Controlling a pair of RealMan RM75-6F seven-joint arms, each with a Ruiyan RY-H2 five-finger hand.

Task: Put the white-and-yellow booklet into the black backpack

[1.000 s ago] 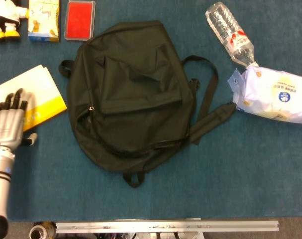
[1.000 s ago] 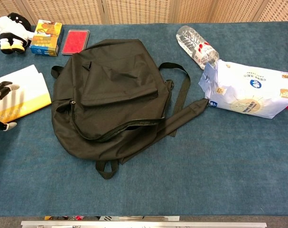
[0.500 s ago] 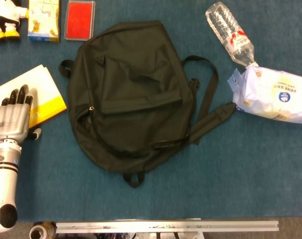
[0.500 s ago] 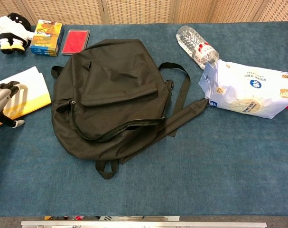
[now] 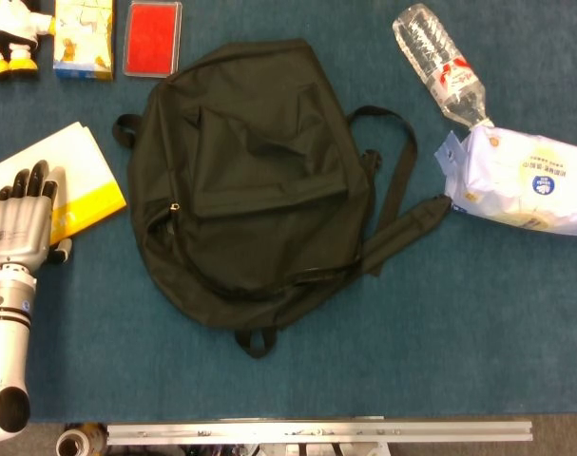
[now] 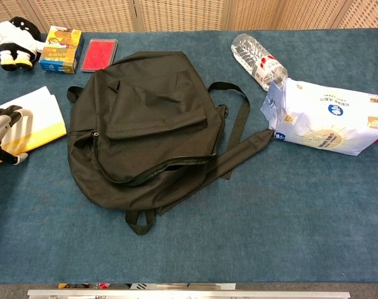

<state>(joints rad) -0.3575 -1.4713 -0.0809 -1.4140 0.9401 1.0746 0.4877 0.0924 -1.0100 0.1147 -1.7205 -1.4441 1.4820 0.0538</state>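
Note:
The black backpack (image 5: 250,171) (image 6: 145,124) lies flat in the middle of the blue table, its zipper running along the lower left side. The white-and-yellow booklet (image 5: 74,171) (image 6: 39,115) lies flat to its left. My left hand (image 5: 20,223) (image 6: 2,128) lies over the booklet's near left part, palm down, fingers stretched out and a little apart, holding nothing. The part of the booklet under the hand is hidden. My right hand is in neither view.
At the back left stand a plush toy (image 5: 10,33), a yellow box (image 5: 84,36) and a red case (image 5: 153,36). A plastic bottle (image 5: 438,65) and a white wipes pack (image 5: 521,180) lie at the right. The backpack's straps (image 5: 397,204) trail to the right.
My left hand shifted slightly forward and sideways over the booklet's near left part. The booklet and backpack have not moved.

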